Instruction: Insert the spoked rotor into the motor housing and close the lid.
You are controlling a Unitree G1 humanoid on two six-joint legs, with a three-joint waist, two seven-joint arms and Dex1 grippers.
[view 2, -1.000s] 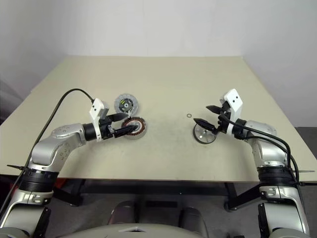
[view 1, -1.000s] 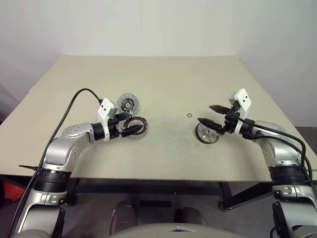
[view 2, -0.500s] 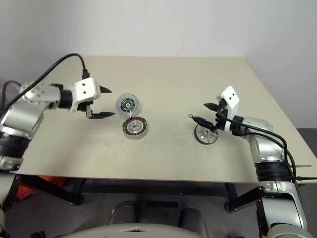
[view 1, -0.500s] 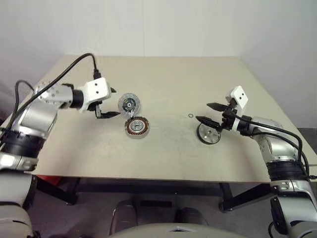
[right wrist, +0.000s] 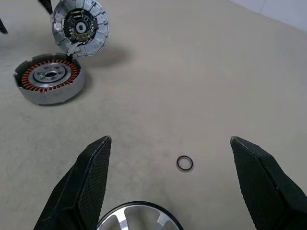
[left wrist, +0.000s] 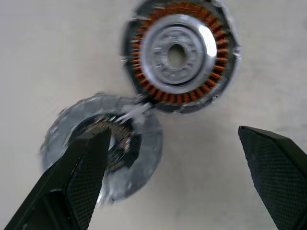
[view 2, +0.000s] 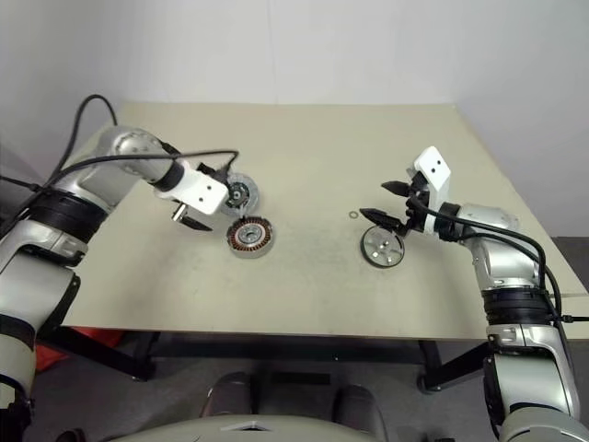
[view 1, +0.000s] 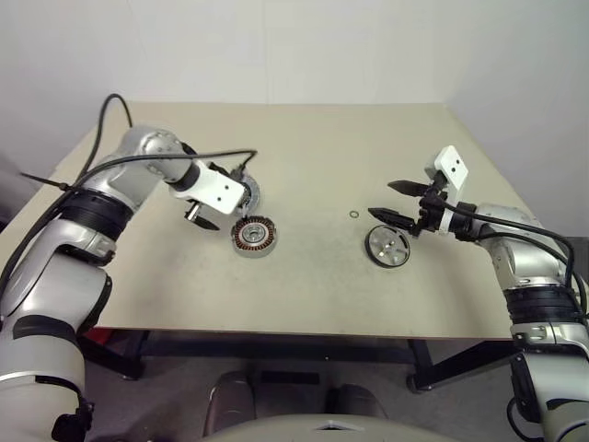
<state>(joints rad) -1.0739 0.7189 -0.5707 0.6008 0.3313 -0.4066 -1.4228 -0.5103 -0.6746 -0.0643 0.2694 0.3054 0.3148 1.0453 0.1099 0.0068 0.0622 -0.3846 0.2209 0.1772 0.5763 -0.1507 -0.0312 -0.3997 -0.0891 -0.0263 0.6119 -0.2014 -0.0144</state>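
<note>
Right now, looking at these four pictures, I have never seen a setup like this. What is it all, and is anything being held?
This is a two-armed humanoid robot at a table. The two wide pictures come from cameras in its head and look down over its arms. The two close-ups come from a camera on each wrist and look along that gripper's black fingers.

On the table lie the copper-wound motor housing and, right beside it, the lid. Farther off are the spoked rotor and a tiny washer ring.

The left gripper and the right gripper are both open and hold nothing.
</note>
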